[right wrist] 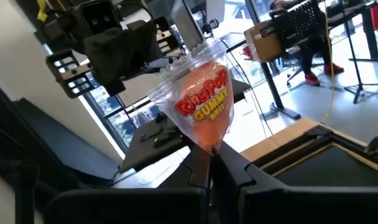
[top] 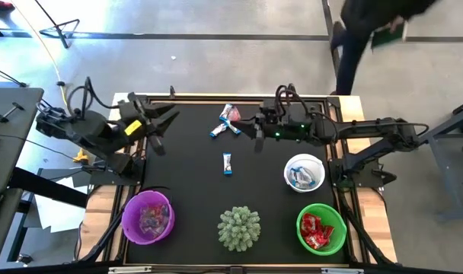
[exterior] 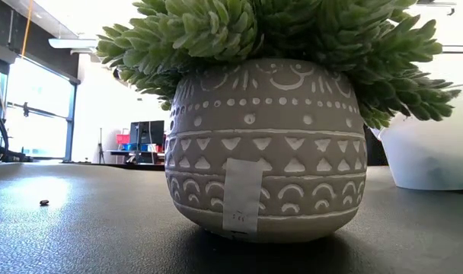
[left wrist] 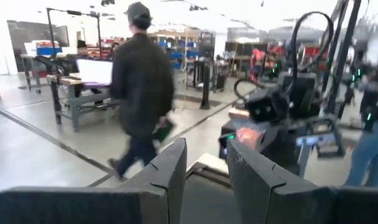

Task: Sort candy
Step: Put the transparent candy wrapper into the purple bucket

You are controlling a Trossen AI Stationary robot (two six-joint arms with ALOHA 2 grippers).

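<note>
From above, the right gripper [top: 257, 141] hangs over the desk [top: 189, 190] near its far edge, just beside two loose blue-and-white candies [top: 225, 122]; a third [top: 228, 163] lies mid-desk. The left gripper [top: 157, 125] moves at the far left corner, its jaws apart and empty. Along the near edge stand a purple bowl [top: 148, 217] with pinkish sweets, a spiky green plant [top: 239, 227] and a green bowl [top: 321, 229] with red sweets; a white bowl [top: 304, 172] holds blue-and-white ones.

The low view is filled by the plant's patterned pot [exterior: 262, 144], so it shows no candy.

The left wrist view shows a person [left wrist: 139, 87] walking past beyond the desk.

In the right wrist view the right gripper [right wrist: 212, 163] is clamped on the bottom tip of an orange Ring Pop Gummy packet [right wrist: 202, 106]. That pinch looks thin: a quick swing could let the slick wrapper slip free. The packet matches the sweets in the purple bowl.
</note>
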